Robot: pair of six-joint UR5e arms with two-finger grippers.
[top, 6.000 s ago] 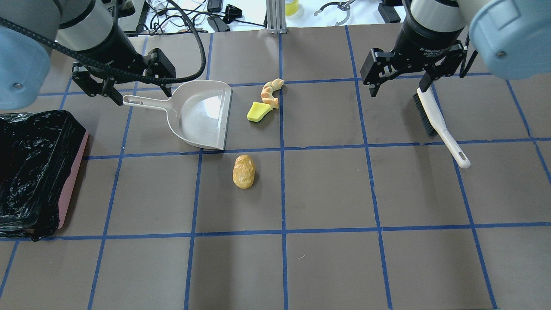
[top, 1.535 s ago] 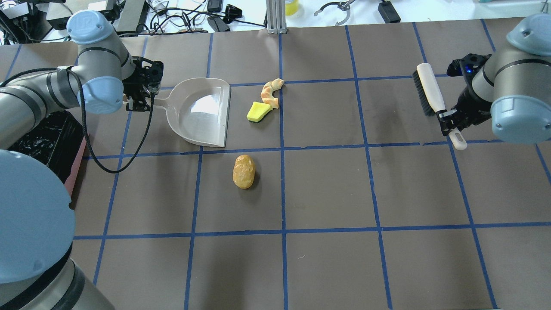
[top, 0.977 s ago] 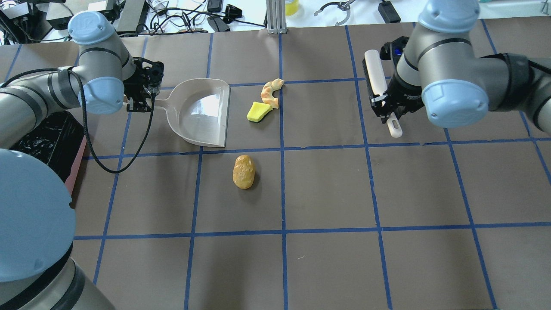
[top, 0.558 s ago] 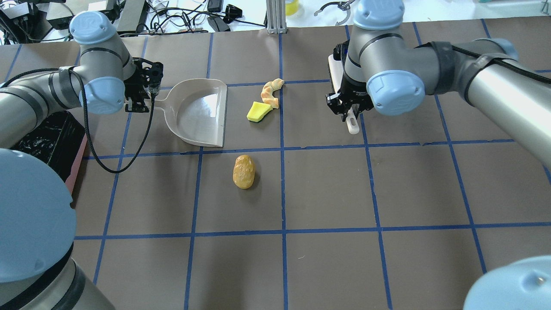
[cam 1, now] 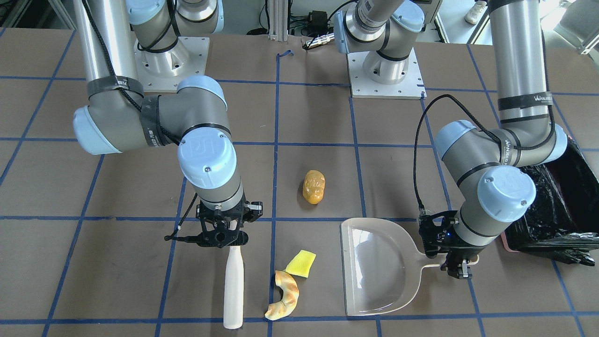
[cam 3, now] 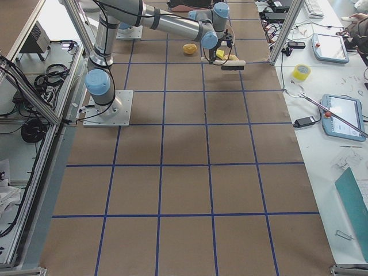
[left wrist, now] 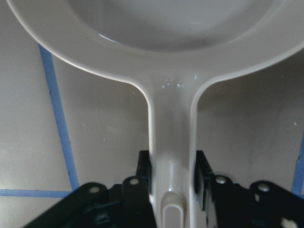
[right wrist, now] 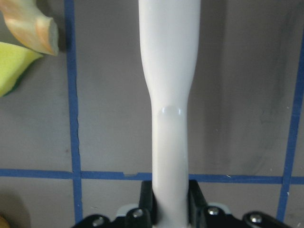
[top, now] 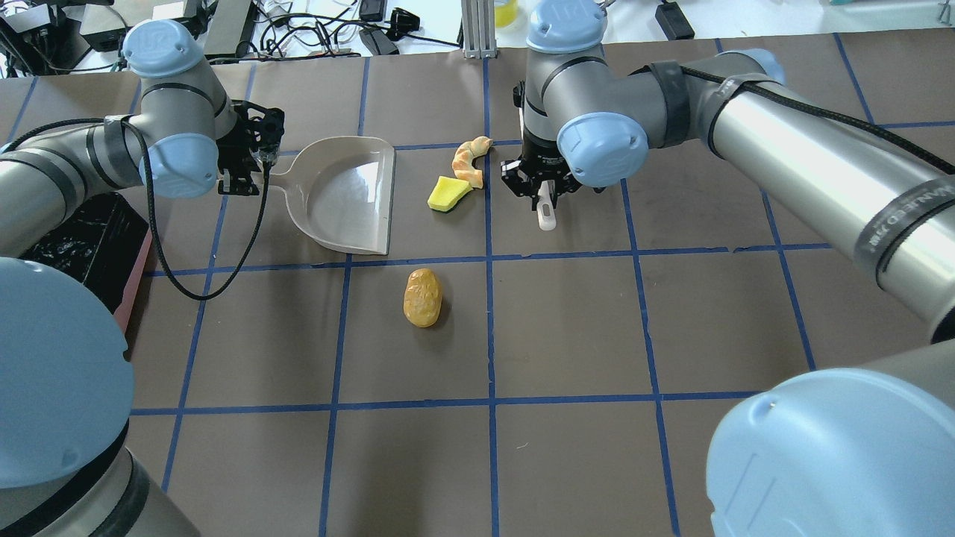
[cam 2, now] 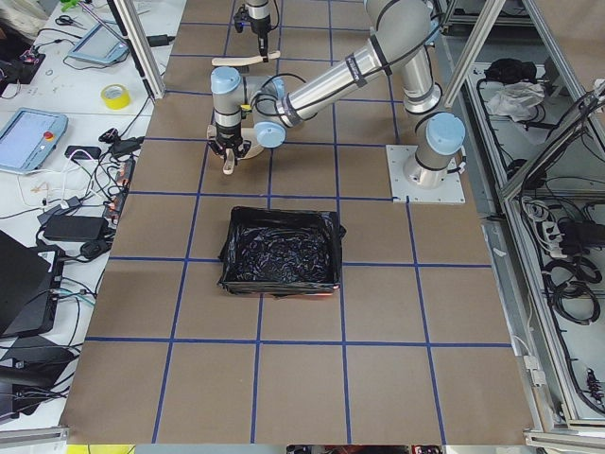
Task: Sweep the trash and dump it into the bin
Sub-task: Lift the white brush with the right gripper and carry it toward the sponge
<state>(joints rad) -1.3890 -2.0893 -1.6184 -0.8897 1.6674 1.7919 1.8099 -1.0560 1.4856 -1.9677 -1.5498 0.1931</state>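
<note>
Right wrist-mounted view shows the right tool (right wrist: 171, 199) clamped on the slim handle of a white plastic hand brush (right wrist: 168, 95), one finger on each side. The brush reaches out from the tool, away from the robot, over the brown table with blue tape lines (top: 567, 328). The exterior right view shows dark bristles under its far end, but whether they touch the table cannot be told.

Just to this tool's left lie two pieces of trash close together: a curved tan-and-white striped croissant piece (cam 1: 285, 295) and a pale yellow wedge (cam 1: 300, 263). Both sit between the brush and the open mouth of a translucent beige plastic dustpan (cam 1: 379, 281), near each and touching neither. The third piece, a golden-brown lumpy oval bun (cam 1: 313, 186), lies alone, closer to the robot than the pair and apart from brush and dustpan.

The left tool (left wrist: 172, 171) grips the dustpan's handle, its fingers pressed against both sides, and the pan's mouth faces the two pieces. Further left and nearer the robot than that tool stands a rectangular pink bin lined with a crinkled black plastic bag (cam 2: 284, 282). It is well apart from all three pieces, and the left arm partly hides it in the overhead exterior view.
</note>
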